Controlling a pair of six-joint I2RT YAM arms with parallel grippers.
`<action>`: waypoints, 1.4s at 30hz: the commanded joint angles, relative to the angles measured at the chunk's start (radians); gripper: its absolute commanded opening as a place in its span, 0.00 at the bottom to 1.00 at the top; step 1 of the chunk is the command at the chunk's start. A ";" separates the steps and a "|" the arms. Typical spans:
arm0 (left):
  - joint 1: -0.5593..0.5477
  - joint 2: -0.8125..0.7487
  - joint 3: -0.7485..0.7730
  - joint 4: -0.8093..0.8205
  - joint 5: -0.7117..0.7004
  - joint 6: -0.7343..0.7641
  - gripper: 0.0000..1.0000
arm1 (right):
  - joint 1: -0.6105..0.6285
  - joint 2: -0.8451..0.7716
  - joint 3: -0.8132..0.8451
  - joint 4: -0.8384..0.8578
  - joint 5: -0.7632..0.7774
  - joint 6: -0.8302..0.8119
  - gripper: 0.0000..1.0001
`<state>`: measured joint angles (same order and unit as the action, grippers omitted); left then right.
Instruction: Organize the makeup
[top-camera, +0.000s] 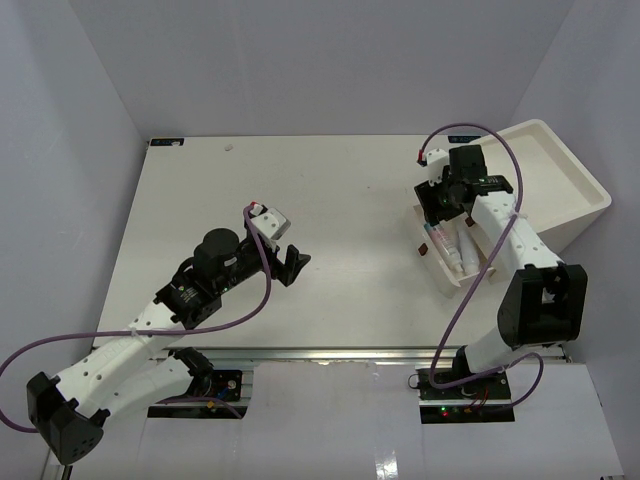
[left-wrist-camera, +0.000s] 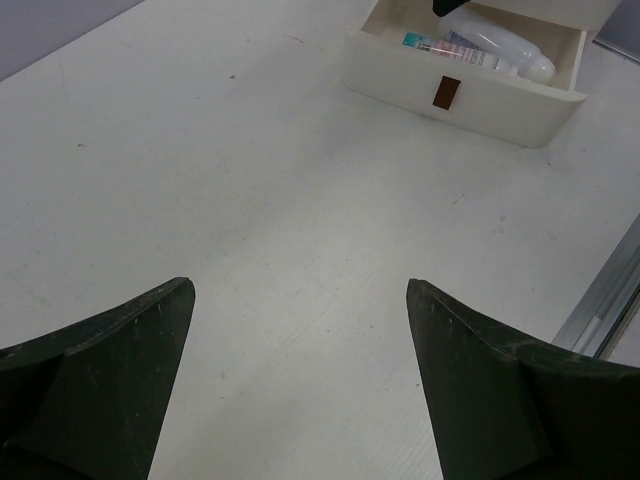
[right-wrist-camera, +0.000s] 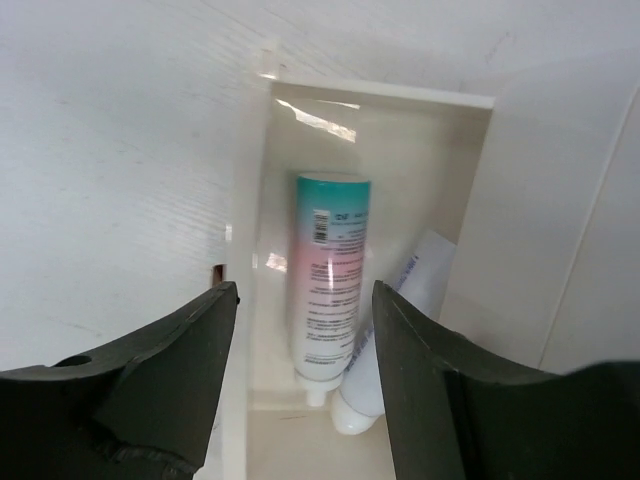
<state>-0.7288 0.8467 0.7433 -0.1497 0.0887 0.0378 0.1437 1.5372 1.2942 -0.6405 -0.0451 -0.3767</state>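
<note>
A small cream drawer (top-camera: 474, 278) sits on the table at the right, with two pieces of makeup lying side by side in it. They are a pink tube with a teal end (right-wrist-camera: 330, 280) and a white tube (right-wrist-camera: 405, 310). My right gripper (right-wrist-camera: 305, 292) hovers just above the drawer, jaws apart and holding nothing, with the pink tube below the gap. From above, that right gripper (top-camera: 440, 205) is over the drawer's far end. My left gripper (top-camera: 293, 263) stands wide open over bare table left of centre. In the left wrist view the drawer (left-wrist-camera: 500, 105) lies ahead of it.
A big white rectangular bin (top-camera: 575, 190) stands directly behind and right of the drawer, at the table's right edge. The drawer front carries a small brown handle (left-wrist-camera: 448, 92). Grey walls enclose the table on three sides.
</note>
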 joint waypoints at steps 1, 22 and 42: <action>0.002 -0.024 -0.011 0.014 -0.012 0.012 0.98 | 0.090 -0.102 0.002 -0.026 -0.155 -0.068 0.47; 0.003 -0.035 -0.023 0.015 -0.059 0.028 0.98 | 0.257 0.090 -0.249 0.156 0.359 -0.014 0.10; 0.003 -0.052 -0.025 0.016 -0.056 0.028 0.98 | 0.119 0.176 -0.263 0.313 0.682 -0.090 0.13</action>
<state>-0.7284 0.8203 0.7261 -0.1490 0.0395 0.0570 0.2923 1.7169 1.0245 -0.3908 0.5501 -0.4287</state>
